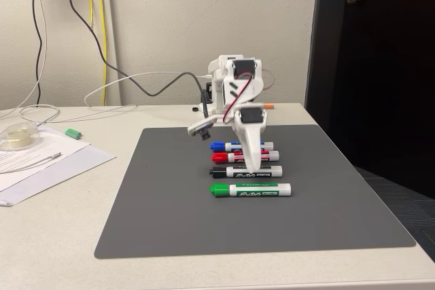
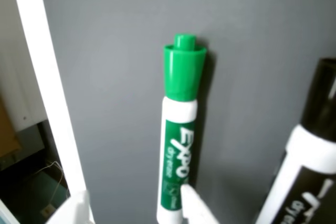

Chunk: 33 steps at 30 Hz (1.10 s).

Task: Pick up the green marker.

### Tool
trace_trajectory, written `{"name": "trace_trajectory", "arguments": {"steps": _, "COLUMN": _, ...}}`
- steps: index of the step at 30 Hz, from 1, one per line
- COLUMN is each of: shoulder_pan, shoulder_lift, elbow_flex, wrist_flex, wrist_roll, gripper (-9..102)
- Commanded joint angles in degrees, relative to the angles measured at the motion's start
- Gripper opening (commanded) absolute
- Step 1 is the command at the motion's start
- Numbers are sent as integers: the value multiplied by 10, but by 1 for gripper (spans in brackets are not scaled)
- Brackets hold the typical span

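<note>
green marker (image 1: 250, 189) white barrel, green cap; mat (image 1: 170, 222) dark grey.

Black marker (image 1: 246, 171), red marker (image 1: 245, 156) and blue marker (image 1: 241, 146) lying in parallel mid-mat (image 1: 170, 202), caps pointing left in the fixed view. Papers (image 1: 41, 161), tape roll (image 1: 17, 136) and small green piece (image 1: 73, 132) sitting near the table's (image 1: 54, 236) left edge.

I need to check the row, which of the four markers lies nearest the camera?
The green marker, front of the row in the fixed view; black, red and blue lie behind it.
</note>
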State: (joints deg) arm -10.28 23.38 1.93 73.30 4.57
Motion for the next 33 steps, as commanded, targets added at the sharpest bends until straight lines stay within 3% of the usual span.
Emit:
{"name": "trace_trajectory", "arguments": {"steps": 1, "shoulder_pan": -6, "shoulder_lift": 4, "elbow_flex": -4, "wrist_flex": -8, "wrist_roll": -5, "gripper": 27}}
{"name": "trace_trajectory", "arguments": {"steps": 23, "shoulder_pan": -18, "shoulder_lift": -21, "elbow_flex": -4, "wrist_flex": 46, "wrist_roll": -139, "gripper": 28}}
{"name": "trace_trajectory", "arguments": {"steps": 33, "shoulder_pan": -18, "shoulder_lift": -31, "elbow_flex": -4, "wrist_flex": 45, "wrist_roll": -139, "gripper": 28}}
